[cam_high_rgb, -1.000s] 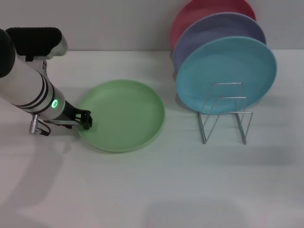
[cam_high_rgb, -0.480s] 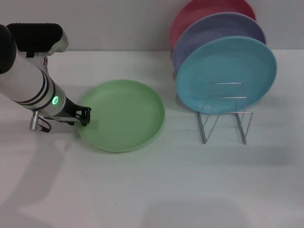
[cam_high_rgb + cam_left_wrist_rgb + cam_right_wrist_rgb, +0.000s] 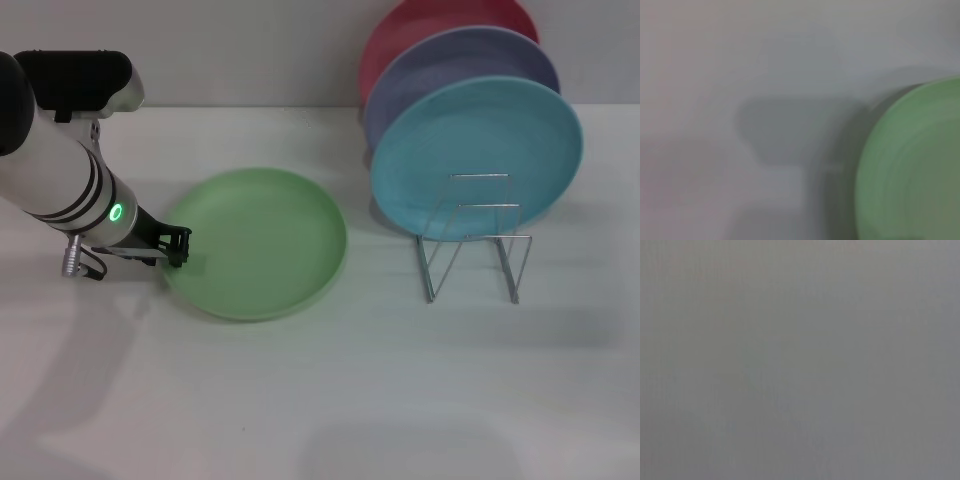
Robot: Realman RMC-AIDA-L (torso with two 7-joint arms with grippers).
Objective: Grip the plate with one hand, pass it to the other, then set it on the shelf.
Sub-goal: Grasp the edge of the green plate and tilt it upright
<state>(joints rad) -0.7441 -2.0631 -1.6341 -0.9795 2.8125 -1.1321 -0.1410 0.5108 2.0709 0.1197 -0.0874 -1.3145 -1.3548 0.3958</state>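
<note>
White surface [image 3: 320, 400]: green plate [image 3: 260, 240] lies flat. Left gripper [image 3: 180, 246] sits at its left rim; jaws' state cannot be told. Wire shelf [image 3: 475, 240] stands well apart.

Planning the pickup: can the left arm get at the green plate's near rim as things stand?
Probably yes. The left end effector is low on the table, right at the light green plate's left rim, with nothing between them. The plate lies flat, well apart from the wire rack. The right arm is out of view.

White table [image 3: 320, 400]: green plate [image 3: 262, 240], wire rack [image 3: 475, 240]
</note>
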